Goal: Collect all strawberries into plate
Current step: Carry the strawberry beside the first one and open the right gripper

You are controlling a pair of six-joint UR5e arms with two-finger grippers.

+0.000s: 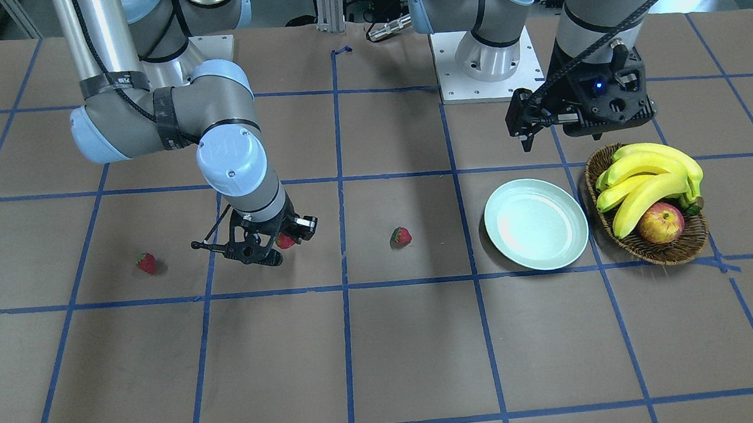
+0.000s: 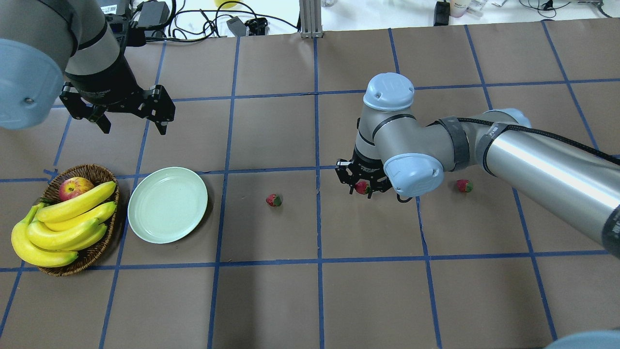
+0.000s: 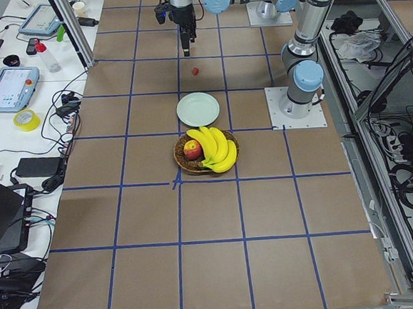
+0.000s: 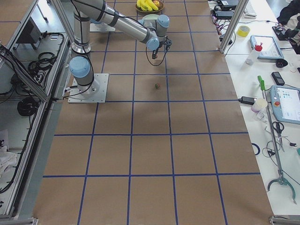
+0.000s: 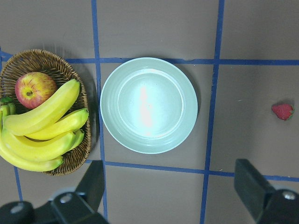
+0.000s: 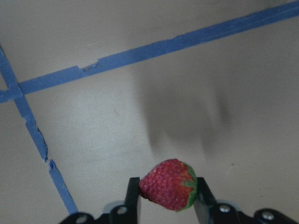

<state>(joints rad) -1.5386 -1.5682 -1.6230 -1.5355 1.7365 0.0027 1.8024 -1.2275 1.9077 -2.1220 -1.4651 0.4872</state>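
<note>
My right gripper [image 6: 167, 195] is shut on a red strawberry [image 6: 164, 185] with a green cap, and its shadow lies apart from it on the brown paper. That held strawberry [image 2: 361, 187] sits mid-table in the overhead view. A second strawberry [image 2: 273, 199] lies between it and the pale green plate [image 2: 167, 204]. A third strawberry [image 2: 464, 185] lies on the far side of the right arm. The plate [image 5: 148, 105] holds nothing. My left gripper [image 2: 133, 127] hangs open above the table just beyond the plate, with nothing between its fingers.
A wicker basket [image 2: 92, 169] with bananas [image 2: 68, 220] and an apple [image 2: 75, 187] stands right beside the plate. Blue tape lines grid the brown table cover. The right arm's wrist [image 1: 231, 157] hangs over the table above the held strawberry.
</note>
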